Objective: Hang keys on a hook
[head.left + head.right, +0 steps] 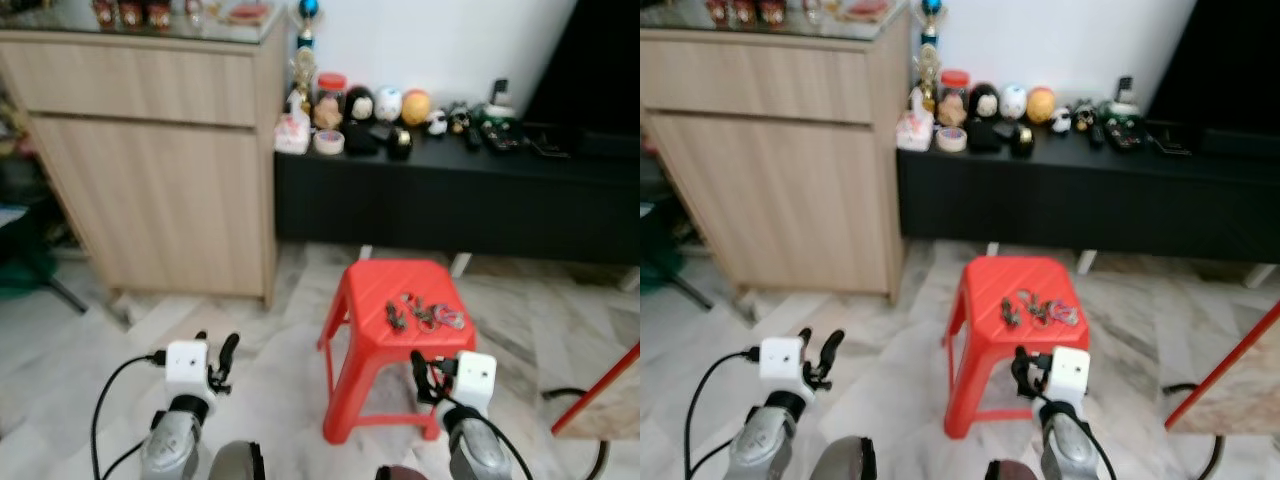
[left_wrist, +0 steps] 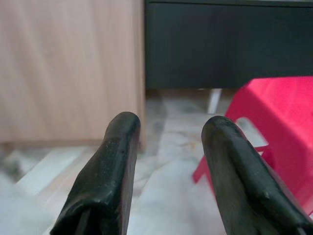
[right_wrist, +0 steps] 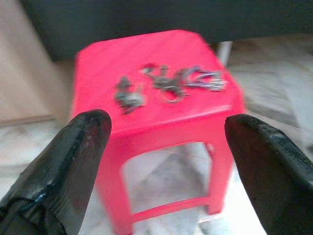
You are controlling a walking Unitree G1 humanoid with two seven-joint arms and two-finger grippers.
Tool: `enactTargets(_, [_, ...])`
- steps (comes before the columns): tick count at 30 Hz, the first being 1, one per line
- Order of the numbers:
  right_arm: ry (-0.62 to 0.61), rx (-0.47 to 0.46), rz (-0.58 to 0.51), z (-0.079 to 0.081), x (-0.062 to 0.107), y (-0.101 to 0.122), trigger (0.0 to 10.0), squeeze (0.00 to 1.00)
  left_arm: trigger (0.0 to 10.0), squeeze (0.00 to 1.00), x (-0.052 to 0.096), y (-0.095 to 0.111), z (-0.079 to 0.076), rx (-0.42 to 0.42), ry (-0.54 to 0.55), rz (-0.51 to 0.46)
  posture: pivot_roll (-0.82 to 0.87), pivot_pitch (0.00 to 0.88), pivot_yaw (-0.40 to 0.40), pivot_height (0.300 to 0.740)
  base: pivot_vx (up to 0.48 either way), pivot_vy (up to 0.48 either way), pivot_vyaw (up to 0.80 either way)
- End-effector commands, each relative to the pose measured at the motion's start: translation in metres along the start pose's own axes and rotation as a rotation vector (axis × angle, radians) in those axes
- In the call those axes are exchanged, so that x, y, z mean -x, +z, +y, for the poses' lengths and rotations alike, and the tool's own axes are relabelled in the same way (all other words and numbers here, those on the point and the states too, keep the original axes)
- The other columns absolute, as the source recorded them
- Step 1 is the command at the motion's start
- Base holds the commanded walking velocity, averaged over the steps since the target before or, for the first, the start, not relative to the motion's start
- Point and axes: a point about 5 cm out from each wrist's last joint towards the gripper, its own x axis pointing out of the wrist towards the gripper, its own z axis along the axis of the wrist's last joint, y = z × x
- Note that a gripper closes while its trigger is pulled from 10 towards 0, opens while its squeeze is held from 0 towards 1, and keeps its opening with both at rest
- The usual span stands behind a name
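Red stool: plastic, standing on the marble floor, at about 1 o'clock from the robot.
Keys: a loose bunch lying flat on the stool's seat, toward its 3 o'clock side.
Right end effector: fingers spread wide, holding nothing, held just short of the stool with the keys ahead at 12 o'clock.
Left end effector: fingers apart, empty, over the floor at the stool's 9 o'clock side.
Wooden cabinet: at 11 o'clock.
Black surface: low, behind the stool, carrying small figurines.
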Motion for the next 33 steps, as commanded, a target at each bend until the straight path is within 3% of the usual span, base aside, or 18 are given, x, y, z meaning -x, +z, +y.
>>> enactTargets(1, [-0.021, -0.002, -0.006, -0.007, -0.001, 0.002, 10.0, 0.0, 10.0, 0.0, -0.003, 0.003, -0.008, 0.023, -0.019, -0.014, 0.02, 0.0, -0.102, 0.626, 0.277, 0.0, 0.0])
enactTargets(11, [0.027, 0.029, -0.034, -0.003, -0.002, 0.006, 10.0, 0.0, 10.0, 0.0, -0.004, 0.005, -0.008, 0.032, -0.019, -0.018, 0.02, 0.0, -0.1, 0.626, 0.275, 0.0, 0.0])
enactTargets(17, [0.071, 0.037, -0.051, 0.002, -0.001, 0.006, 10.0, 0.0, 10.0, 0.0, -0.004, 0.005, -0.009, 0.032, -0.02, -0.019, 0.02, 0.0, -0.101, 0.626, 0.276, 0.0, 0.74])
enactTargets(33, [0.102, 0.037, -0.01, 0.005, 0.0, 0.001, 10.0, 0.0, 10.0, 0.0, -0.004, 0.005, -0.01, 0.039, -0.019, -0.015, 0.02, 0.0, -0.106, 0.626, 0.26, 0.0, 0.0])
